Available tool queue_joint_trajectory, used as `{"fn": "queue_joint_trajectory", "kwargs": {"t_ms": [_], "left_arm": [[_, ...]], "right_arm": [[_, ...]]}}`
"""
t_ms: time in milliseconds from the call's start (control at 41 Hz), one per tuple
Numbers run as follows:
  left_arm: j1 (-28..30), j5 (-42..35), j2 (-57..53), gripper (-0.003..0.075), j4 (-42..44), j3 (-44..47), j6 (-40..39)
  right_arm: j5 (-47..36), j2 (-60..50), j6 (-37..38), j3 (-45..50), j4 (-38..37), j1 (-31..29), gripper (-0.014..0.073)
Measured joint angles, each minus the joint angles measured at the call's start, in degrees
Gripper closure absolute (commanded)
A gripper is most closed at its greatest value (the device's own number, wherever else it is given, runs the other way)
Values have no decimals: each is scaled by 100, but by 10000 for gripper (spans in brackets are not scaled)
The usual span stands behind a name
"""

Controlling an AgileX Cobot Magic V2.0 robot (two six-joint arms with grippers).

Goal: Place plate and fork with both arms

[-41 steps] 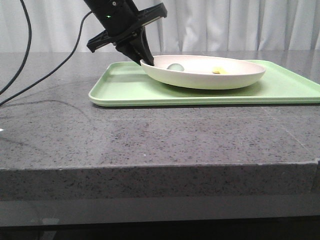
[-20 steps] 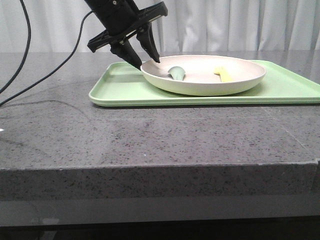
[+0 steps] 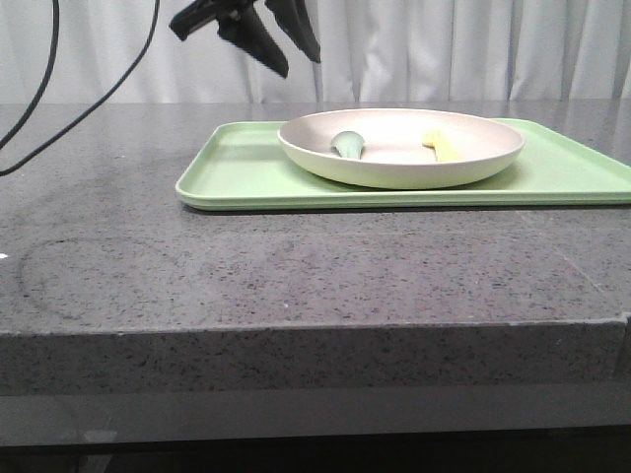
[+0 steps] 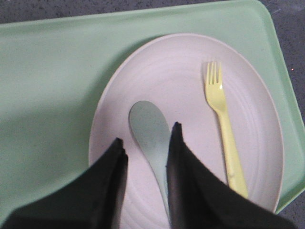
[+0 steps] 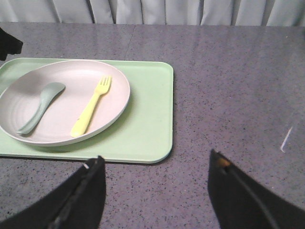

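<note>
left claw (image 3: 281, 44) open above plate (image 3: 401, 148)

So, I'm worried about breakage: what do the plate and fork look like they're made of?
The plate looks like matte cream plastic or melamine: no glaze shine, though ceramic can't be ruled out. The fork looks like pale-yellow moulded plastic, one uniform colour with a dull surface.

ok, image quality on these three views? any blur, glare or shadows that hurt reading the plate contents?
Front view: sharp, soft even light, but the low angle foreshortens the plate, so the fork shows as a sliver. Left wrist view: slightly soft; the left end effector is dark and hides the spoon handle. Right wrist view: clearest on contents, faint plate shadow on the tray, no glare.
</note>
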Motion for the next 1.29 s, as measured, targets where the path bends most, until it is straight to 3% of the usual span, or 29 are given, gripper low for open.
{"fn": "queue_joint_trajectory", "kwargs": {"t_ms": [49, 903, 1074, 1294], "left_arm": [[0, 28, -33, 737, 0, -16, 47], [0, 446, -1166, 738, 1084, 42, 147], [0, 459, -1554, 738, 1428, 427, 111], [0, 459, -2406, 738, 2551, 1593, -174]], "right_arm": [[0, 0, 0, 0, 0, 0, 102], [0, 0, 0, 0, 0, 0, 102], [0, 0, 0, 0, 0, 0, 102], [0, 0, 0, 0, 0, 0, 102]]}}
